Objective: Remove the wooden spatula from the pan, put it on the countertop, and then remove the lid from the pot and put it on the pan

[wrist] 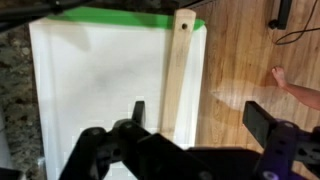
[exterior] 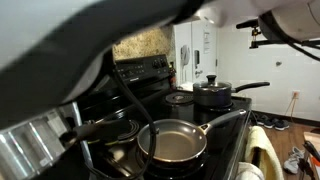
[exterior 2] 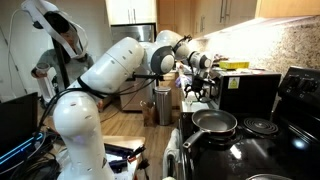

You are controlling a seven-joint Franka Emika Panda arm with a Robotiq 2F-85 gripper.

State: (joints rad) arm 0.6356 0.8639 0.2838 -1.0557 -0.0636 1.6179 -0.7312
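In the wrist view the wooden spatula (wrist: 180, 70) lies flat along the right edge of a white board (wrist: 95, 90). My gripper (wrist: 200, 118) is open and empty just above it, with the handle between the fingers, close to the left one. An exterior view shows the gripper (exterior 2: 197, 88) over the counter beyond the stove. The pan (exterior: 172, 142) sits empty on a front burner and also shows from the side (exterior 2: 214, 123). The pot (exterior: 213, 97) stands on a burner behind it with the lid (exterior: 212, 85) on top.
The white board has a green far edge (wrist: 130, 14). Wooden floor (wrist: 250, 60) lies to its right. A black microwave (exterior 2: 248, 92) stands beside the stove. A person (exterior 2: 55, 50) stands in the background. A bin (exterior 2: 163, 105) is on the floor.
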